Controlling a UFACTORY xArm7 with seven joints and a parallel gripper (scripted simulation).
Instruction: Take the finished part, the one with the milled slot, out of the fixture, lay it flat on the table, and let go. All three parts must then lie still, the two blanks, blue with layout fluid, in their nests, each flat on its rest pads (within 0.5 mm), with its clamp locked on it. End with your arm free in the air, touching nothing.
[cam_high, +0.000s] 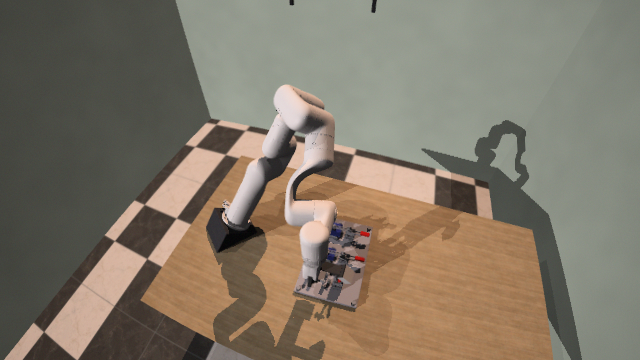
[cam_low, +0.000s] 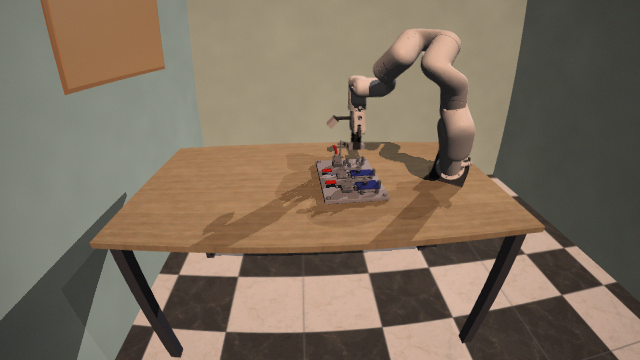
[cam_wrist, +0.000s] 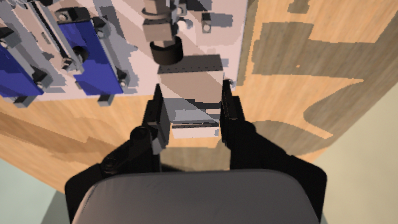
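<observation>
- Upper left of the wrist view: two blue blanks (cam_wrist: 92, 55) sit in their nests on the fixture (cam_wrist: 127, 30). A sideways swing of the arm could knock a clamp and lift a blank off its pads.
- Centre: the gripper (cam_wrist: 191, 117) is clenched on the grey part (cam_wrist: 192, 97), held above the fixture's edge, just below the open clamp's foot (cam_wrist: 165, 50). Catching that foot could twist the part in the jaws.
- Right: bare table (cam_wrist: 300, 65). Releasing too high or tilted, the part may bounce or not lie flat.
</observation>
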